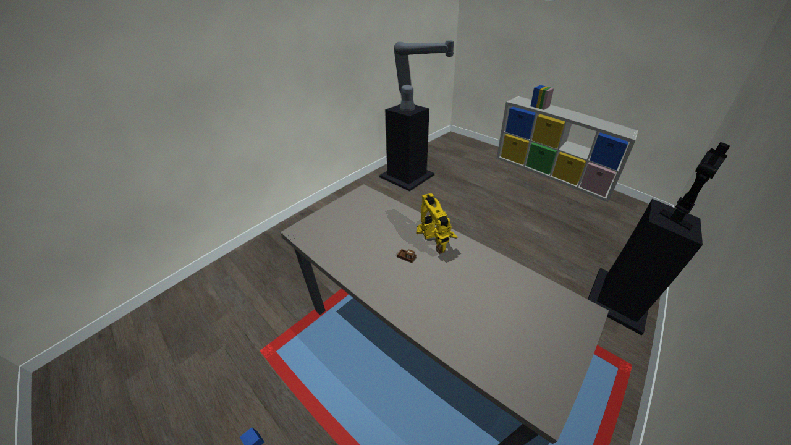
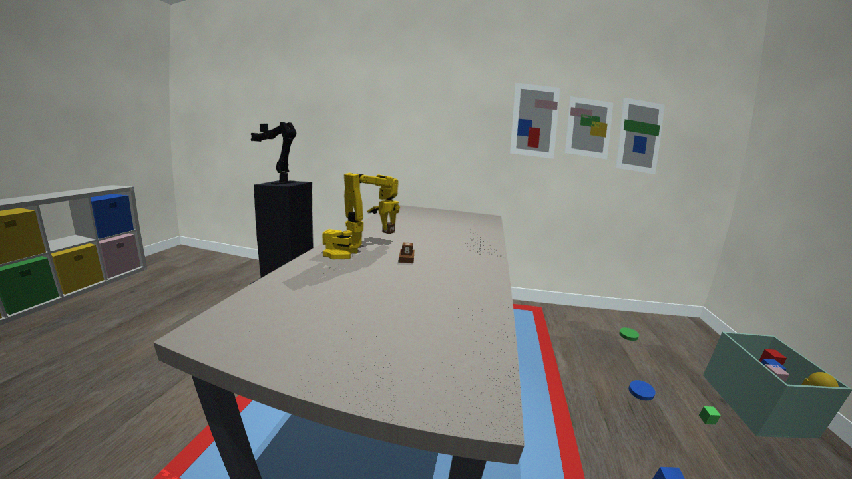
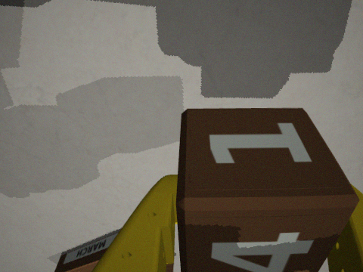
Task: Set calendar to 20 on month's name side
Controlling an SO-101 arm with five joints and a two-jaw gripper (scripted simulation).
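1 cube in tray, tray on table

A blue rug with a red border lies beneath; a green bin holds a yellow ball; three pictures hang nearby.

From my station I had a plain grey-brown table under the claw. The brown tray lay directly on it, near the claw and lower down, and the yellow arm's base stood on it too.
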